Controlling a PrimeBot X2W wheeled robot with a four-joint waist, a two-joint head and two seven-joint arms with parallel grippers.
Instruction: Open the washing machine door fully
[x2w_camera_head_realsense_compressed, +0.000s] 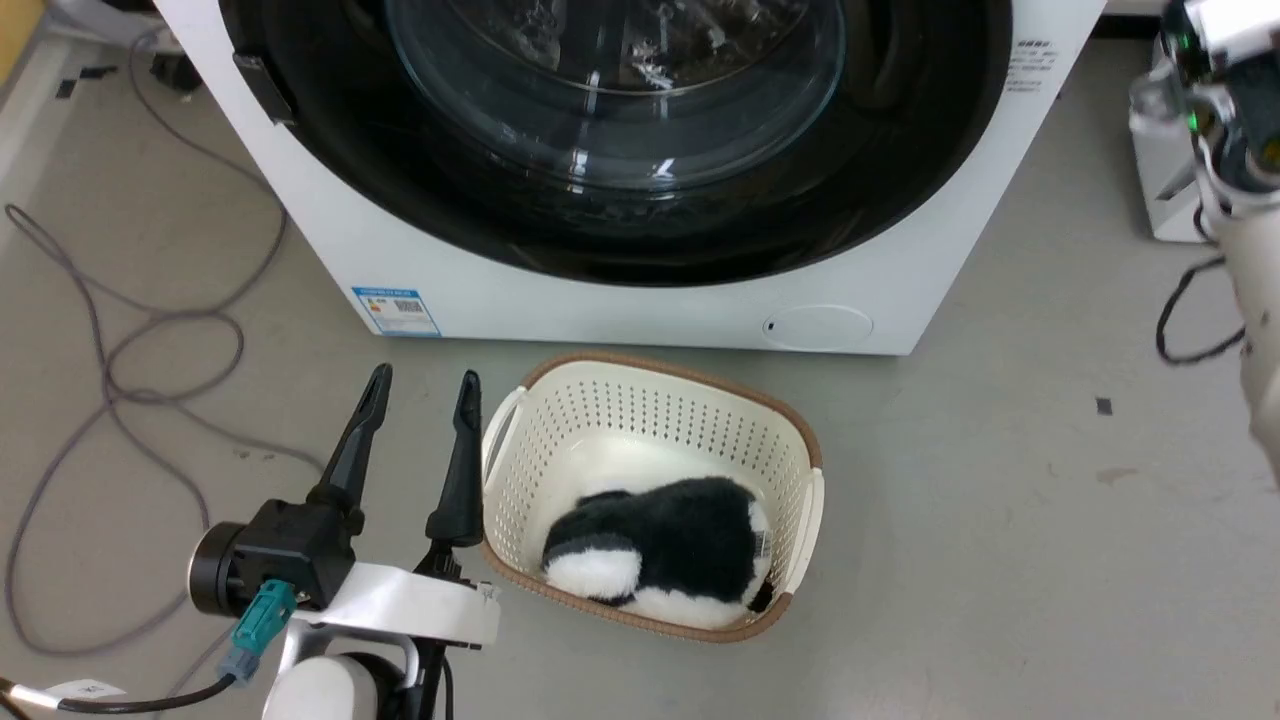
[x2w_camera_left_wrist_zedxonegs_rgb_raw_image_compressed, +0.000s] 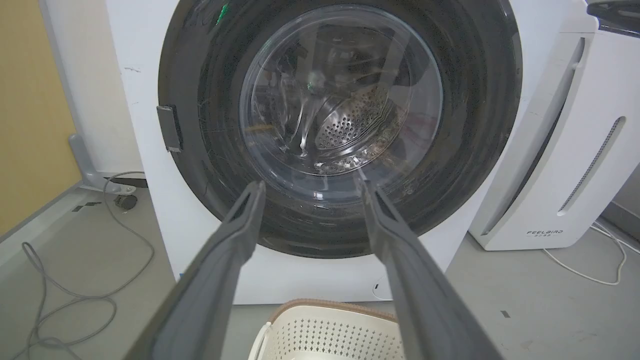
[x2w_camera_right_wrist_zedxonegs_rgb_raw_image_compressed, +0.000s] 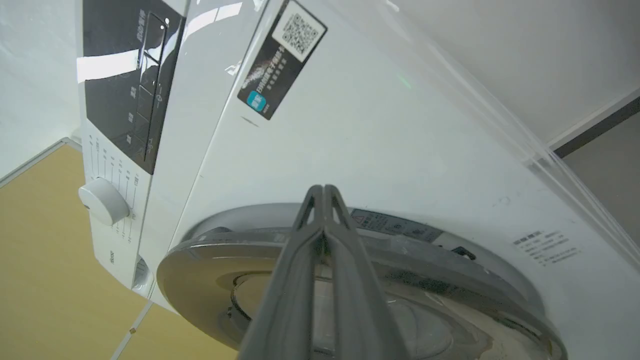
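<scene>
The white washing machine (x2w_camera_head_realsense_compressed: 640, 310) stands ahead, its round glossy black door (x2w_camera_head_realsense_compressed: 620, 130) standing slightly ajar. The left wrist view shows the door (x2w_camera_left_wrist_zedxonegs_rgb_raw_image_compressed: 475, 125) with its clear glass bowl, the steel drum behind it, and the small black hinge on the left rim. My left gripper (x2w_camera_head_realsense_compressed: 424, 380) is open and empty, low over the floor in front of the machine, apart from the door. In the right wrist view my right gripper (x2w_camera_right_wrist_zedxonegs_rgb_raw_image_compressed: 322, 190) is shut on nothing, near the door's upper rim (x2w_camera_right_wrist_zedxonegs_rgb_raw_image_compressed: 225, 250).
A cream laundry basket (x2w_camera_head_realsense_compressed: 800, 450) holding a black-and-white plush toy (x2w_camera_head_realsense_compressed: 660, 550) sits on the floor just right of my left gripper. Grey cables (x2w_camera_head_realsense_compressed: 130, 340) loop on the floor at left. A white FEELBIRD appliance (x2w_camera_left_wrist_zedxonegs_rgb_raw_image_compressed: 565, 150) stands right of the machine.
</scene>
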